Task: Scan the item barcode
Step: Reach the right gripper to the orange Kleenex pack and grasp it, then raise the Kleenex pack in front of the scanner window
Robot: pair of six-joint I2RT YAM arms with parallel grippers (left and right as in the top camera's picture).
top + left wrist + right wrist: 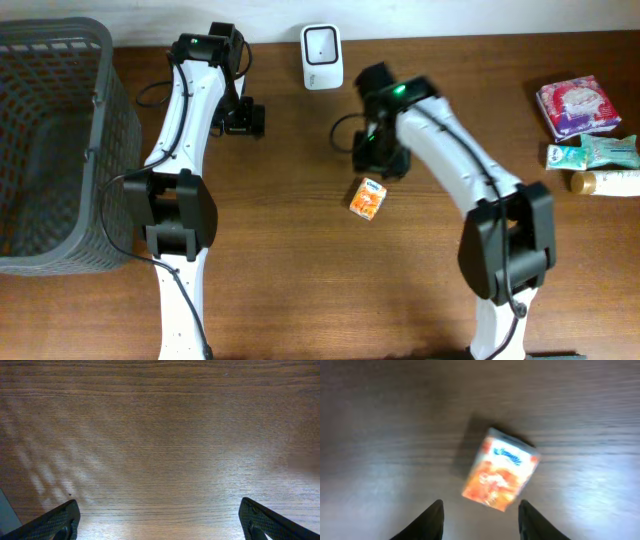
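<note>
A small orange carton (pixel 367 198) lies flat on the wooden table, just below my right gripper (pixel 380 155). In the right wrist view the carton (pixel 501 470) is blurred and rests ahead of the fingertips, not between them. The right gripper (pixel 482 515) has its jaws apart with only bare table in the gap. A white barcode scanner (pixel 322 57) stands at the back edge, centre. My left gripper (pixel 243 120) hangs to the left of the scanner. In its wrist view the left gripper (pixel 160 522) is wide open over bare wood.
A dark grey mesh basket (pixel 120 130) fills the left side. At the far right lie a pink pack (pixel 577 106), a green pack (pixel 590 152) and a pale bottle (pixel 605 183).
</note>
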